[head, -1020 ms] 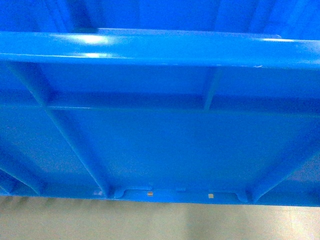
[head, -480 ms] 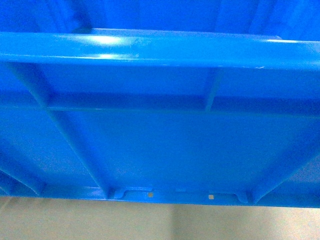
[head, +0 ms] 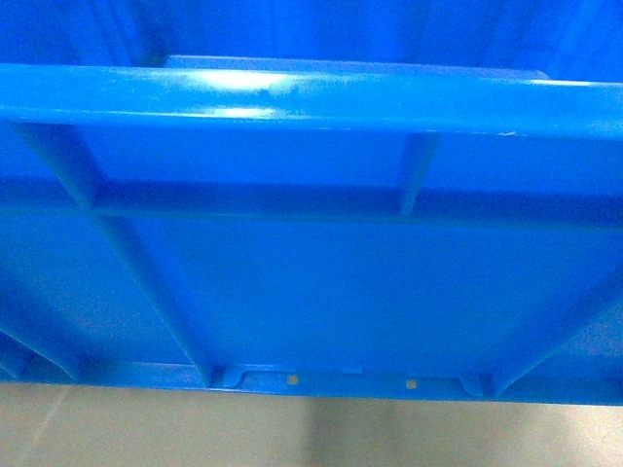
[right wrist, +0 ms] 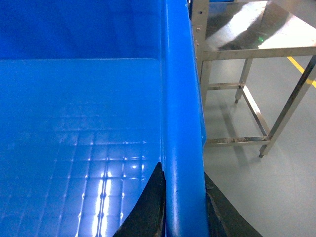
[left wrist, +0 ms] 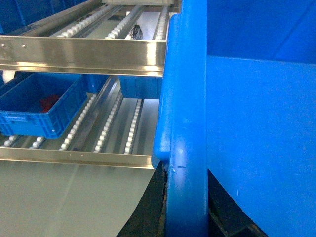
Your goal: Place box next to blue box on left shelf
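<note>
Rigid plastic, bulky and probably slick, the box hangs before the left shelf, carried by its rolled rim. Left gripper and right gripper each seem clamped over that rim, though largely hidden.

Glossy blue plastic box; shiny metal left shelf rails.

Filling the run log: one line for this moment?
carry | box held by both rims | left fingers and right fingers clamp it | roller shelf ahead
</note>
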